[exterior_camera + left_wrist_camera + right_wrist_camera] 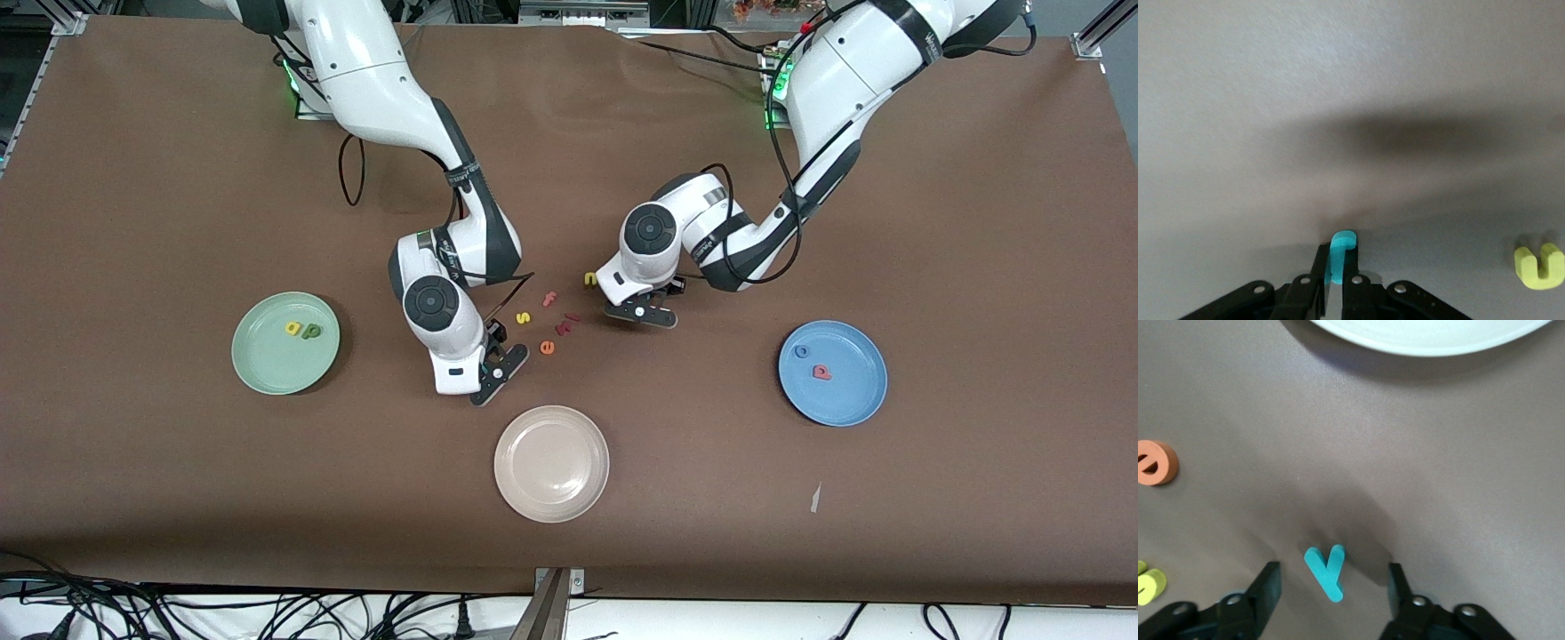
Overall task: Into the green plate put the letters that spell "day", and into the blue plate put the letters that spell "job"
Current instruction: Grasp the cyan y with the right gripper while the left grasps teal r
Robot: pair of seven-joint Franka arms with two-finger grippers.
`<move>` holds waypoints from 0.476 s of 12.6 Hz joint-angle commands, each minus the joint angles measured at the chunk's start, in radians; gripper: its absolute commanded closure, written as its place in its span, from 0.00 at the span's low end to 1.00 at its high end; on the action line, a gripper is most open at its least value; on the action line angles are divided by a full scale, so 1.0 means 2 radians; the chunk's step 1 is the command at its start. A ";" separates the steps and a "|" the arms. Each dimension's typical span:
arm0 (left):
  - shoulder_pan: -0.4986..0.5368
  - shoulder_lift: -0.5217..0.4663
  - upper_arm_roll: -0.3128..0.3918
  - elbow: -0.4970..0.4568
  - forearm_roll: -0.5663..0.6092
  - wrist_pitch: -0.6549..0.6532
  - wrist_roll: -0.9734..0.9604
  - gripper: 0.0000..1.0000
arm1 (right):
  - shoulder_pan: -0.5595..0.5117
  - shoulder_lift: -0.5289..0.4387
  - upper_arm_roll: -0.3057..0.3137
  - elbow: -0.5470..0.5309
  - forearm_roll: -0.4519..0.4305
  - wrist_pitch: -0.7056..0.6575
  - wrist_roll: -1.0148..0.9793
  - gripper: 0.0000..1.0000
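Note:
The left gripper (642, 313) (1338, 251) is low over the middle of the table, shut on the teal "j" (1342, 253), which stands upright between its jaws. The right gripper (495, 373) (1333, 569) is down at the table with its fingers open on either side of the teal "y" (1325, 572), which lies flat and untouched. The green plate (267, 364) at the right arm's end holds the yellow "a" (292, 328) and the olive "d" (311, 332). The blue plate (845, 396) at the left arm's end holds the blue "o" (801, 352) and the red "b" (821, 372).
A beige plate (551, 462) (1425, 337) lies nearer the front camera than both grippers. Loose letters lie between the grippers: a yellow "n" (589, 279) (1538, 267), a pinkish "f" (549, 299), a yellow "s" (523, 317) (1148, 583), an orange "e" (547, 348) (1155, 462) and red pieces (565, 323).

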 commanded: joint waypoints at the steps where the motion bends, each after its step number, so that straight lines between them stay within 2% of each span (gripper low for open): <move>1: 0.008 -0.032 0.000 0.005 0.018 -0.039 0.012 0.96 | -0.001 0.011 0.000 0.017 -0.008 0.001 -0.004 0.59; 3: 0.037 -0.057 -0.001 0.012 0.016 -0.067 0.084 0.96 | -0.001 0.011 0.000 0.016 -0.014 0.001 -0.003 0.80; 4: 0.054 -0.067 -0.001 0.018 0.013 -0.080 0.129 0.95 | -0.001 0.011 0.000 0.016 -0.013 0.001 -0.003 0.95; 5: 0.073 -0.073 -0.001 0.021 0.012 -0.092 0.171 0.95 | -0.001 0.011 0.000 0.016 -0.013 0.001 -0.001 1.00; 6: 0.090 -0.082 -0.001 0.021 0.015 -0.101 0.210 0.94 | -0.001 0.011 0.000 0.016 -0.013 0.001 0.000 1.00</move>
